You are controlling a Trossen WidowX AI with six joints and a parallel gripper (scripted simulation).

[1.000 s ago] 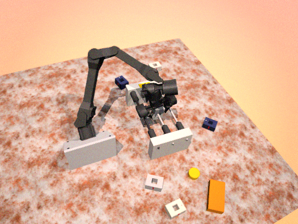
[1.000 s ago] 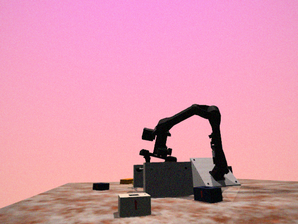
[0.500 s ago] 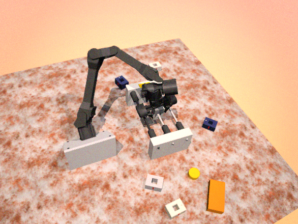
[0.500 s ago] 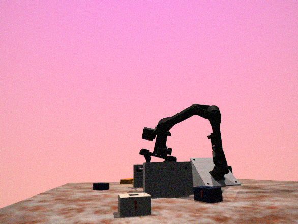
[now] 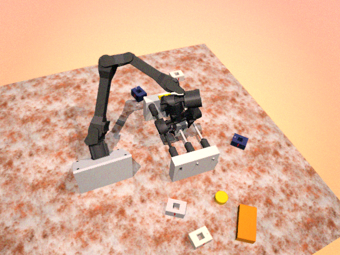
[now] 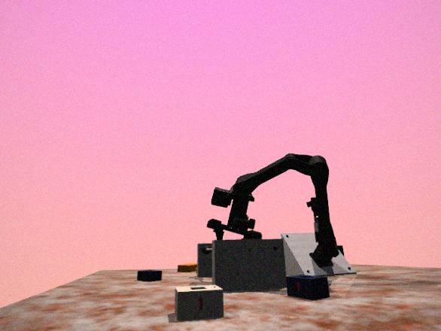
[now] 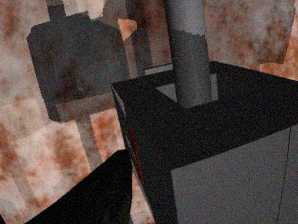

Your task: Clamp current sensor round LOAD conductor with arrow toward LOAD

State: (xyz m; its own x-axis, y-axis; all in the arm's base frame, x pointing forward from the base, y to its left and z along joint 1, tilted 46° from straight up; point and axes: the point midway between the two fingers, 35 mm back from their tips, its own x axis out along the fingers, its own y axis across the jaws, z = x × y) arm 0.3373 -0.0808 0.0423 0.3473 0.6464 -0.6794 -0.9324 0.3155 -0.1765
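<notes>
- Evidently, in the top view the gripper (image 5: 178,125) (image 6: 236,238) is closed on the grey sensor (image 5: 180,127) (image 7: 230,172), which is at the middle rod (image 5: 183,137) (image 7: 192,60) of three.
- Here the side rods stand in the way: the left rod (image 5: 167,140) and the right rod (image 5: 198,131) run beside it, between the near white block (image 5: 195,163) (image 6: 249,265) and the far white block (image 5: 151,108).
- Around there lie two blue blocks (image 5: 138,93) (image 5: 239,141) (image 6: 149,275) (image 6: 308,287), three pale blocks (image 5: 174,76) (image 5: 176,214) (image 5: 200,243) with square openings, a yellow disc (image 5: 221,197) and an orange box (image 5: 246,223) (image 6: 187,268).
- In the exterior view, the gripper is just above the white blocks, and these hide the sensor; one pale block (image 6: 199,304) is in front.
- In the wrist view, the rod passes through the square opening of the sensor, and a red mark (image 7: 136,155) shows on its side. I cannot tell if it is latched, or which marker its arrow faces.
</notes>
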